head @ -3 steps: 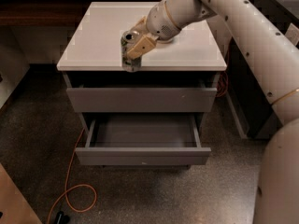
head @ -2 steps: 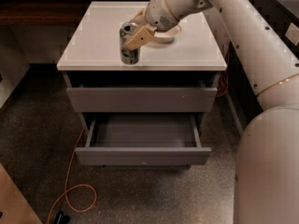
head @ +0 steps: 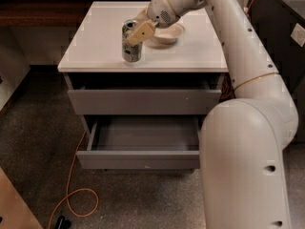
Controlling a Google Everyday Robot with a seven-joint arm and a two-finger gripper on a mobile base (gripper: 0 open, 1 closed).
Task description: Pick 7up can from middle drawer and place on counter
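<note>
Because the white arm (head: 248, 80) covers its right end, the drawer (head: 138, 159) pulled open below the counter (head: 95, 37) shows only in part. On the counter, a bowl (head: 167, 35) sits half hidden behind the gripper (head: 136, 32). The can (head: 129, 49) is held upright in the air near the counter's front edge, with the gripper clamped on its top.

— Where's the 7up can (head: 130, 49)?
— Held above the counter (head: 95, 42), towards its near edge, left of the bowl (head: 167, 34). The gripper (head: 137, 32) is against its upper right side.
— The middle drawer (head: 143, 144)?
— Below the counter, jutting out nearer.
</note>
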